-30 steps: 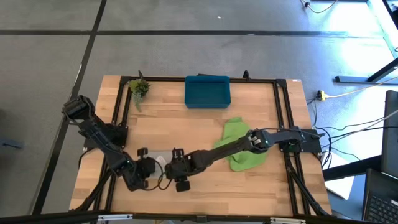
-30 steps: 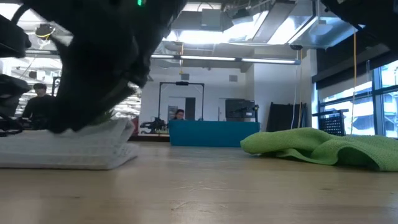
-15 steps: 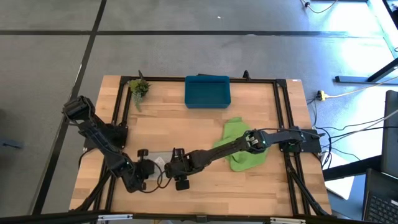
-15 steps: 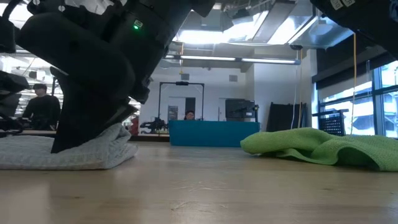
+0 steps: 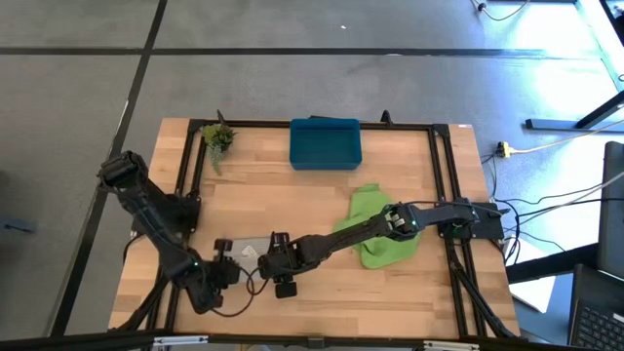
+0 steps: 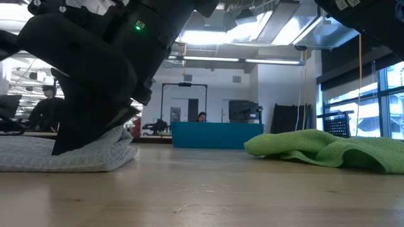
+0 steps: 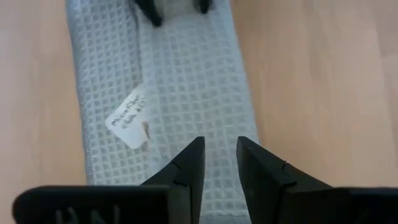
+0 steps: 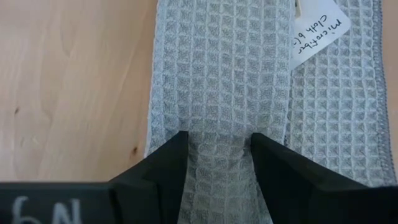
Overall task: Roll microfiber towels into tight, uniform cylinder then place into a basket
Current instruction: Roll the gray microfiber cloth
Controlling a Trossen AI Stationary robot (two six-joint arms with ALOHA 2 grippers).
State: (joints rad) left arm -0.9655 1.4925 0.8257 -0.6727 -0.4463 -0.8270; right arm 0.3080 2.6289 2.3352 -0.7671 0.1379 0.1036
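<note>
Folding stage: right gripper (image 8: pixel 219 163), part open, presses on folded grey waffle-weave microfiber towel (image 8: pixel 249 81) at 7 o'clock; left gripper (image 7: pixel 219 163), narrowly spread, empty. Next: finish flattening fold.

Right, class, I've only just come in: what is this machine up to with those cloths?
Two robot arms are working on a light grey towel folded into a strip near the table's front edge. The right hand presses on one end of it with its fingers apart. The left hand hovers over the other end, fingers slightly apart, gripping nothing. The lime green towel lies crumpled to the right, untouched. The teal basket at the back holds no towel yet.
</note>
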